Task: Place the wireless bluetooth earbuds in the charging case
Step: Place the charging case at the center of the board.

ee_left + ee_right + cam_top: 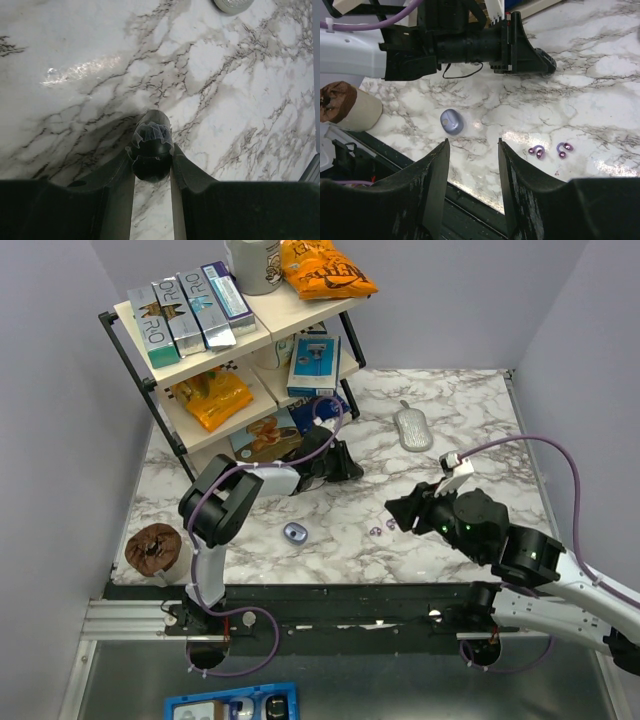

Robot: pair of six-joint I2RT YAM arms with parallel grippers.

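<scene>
The lavender-blue charging case (296,532) lies shut on the marble near the front edge, also in the right wrist view (451,121). Two translucent purple earbuds (377,530) (537,151) (563,149) lie to its right. My right gripper (398,512) (472,145) hovers open and empty just right of the earbuds, with the case ahead of its left finger. My left gripper (345,465) (152,160) is at mid table, shut on a glossy black oval object (151,157) with a translucent film on top. No black earbuds show.
A three-tier shelf (120,318) with snack boxes and chip bags stands at the back left. A grey oval pad (413,428) (232,5) lies at the back right. A white pot with a crumpled brown lining sits at the front left corner.
</scene>
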